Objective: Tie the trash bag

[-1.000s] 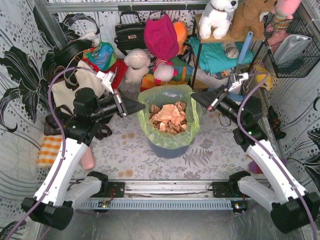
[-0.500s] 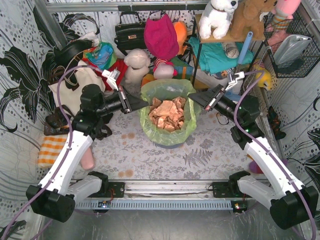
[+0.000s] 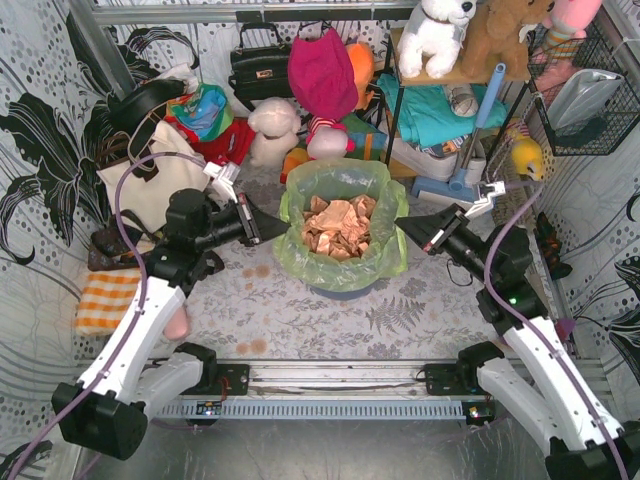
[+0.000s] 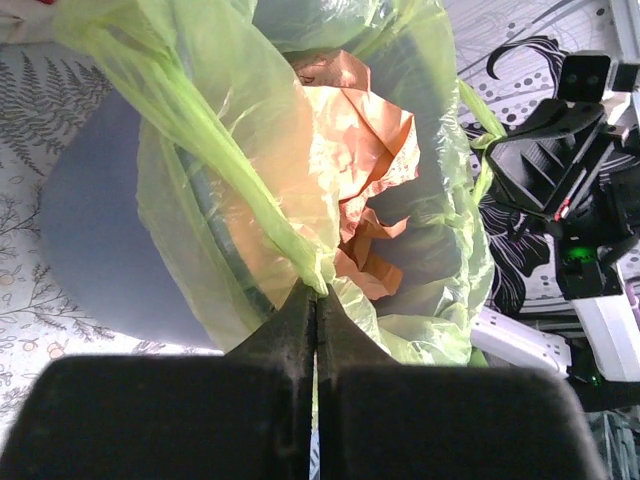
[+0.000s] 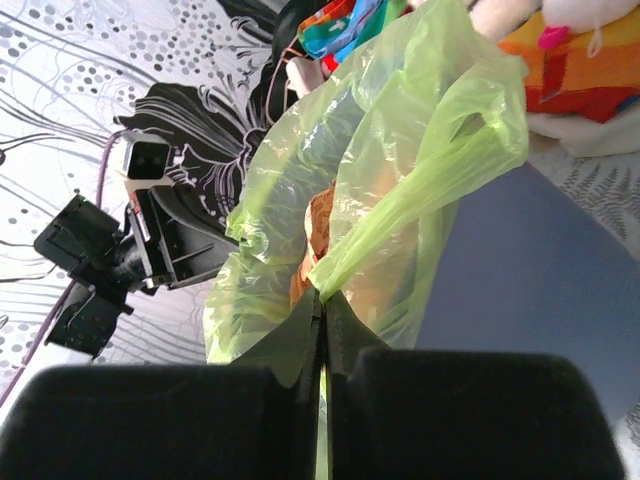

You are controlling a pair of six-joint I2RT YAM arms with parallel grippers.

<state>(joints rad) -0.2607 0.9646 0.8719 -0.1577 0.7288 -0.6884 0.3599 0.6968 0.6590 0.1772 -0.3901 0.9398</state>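
The light-green trash bag [image 3: 345, 255] lines a blue-grey bin [image 3: 345, 290] at the table's middle, with tan paper scraps [image 3: 335, 225] inside. My left gripper [image 3: 283, 235] is shut on the bag's left rim; in the left wrist view the trash bag [image 4: 250, 180] is pinched into a stretched strand at my left gripper [image 4: 316, 292]. My right gripper [image 3: 401, 226] is shut on the right rim; in the right wrist view the trash bag [image 5: 400, 180] is pinched the same way at my right gripper [image 5: 322, 295].
Plush toys [image 3: 275, 130], bags [image 3: 260, 65] and a shelf [image 3: 440, 110] crowd the back. A broom and dustpan [image 3: 455, 175] stand behind the right arm. An orange checked cloth [image 3: 100, 300] lies at the left. A wire basket [image 3: 585, 95] hangs at the right.
Both grippers have moved down, each holding its side of the rim. The bag's mouth is stretched wider.
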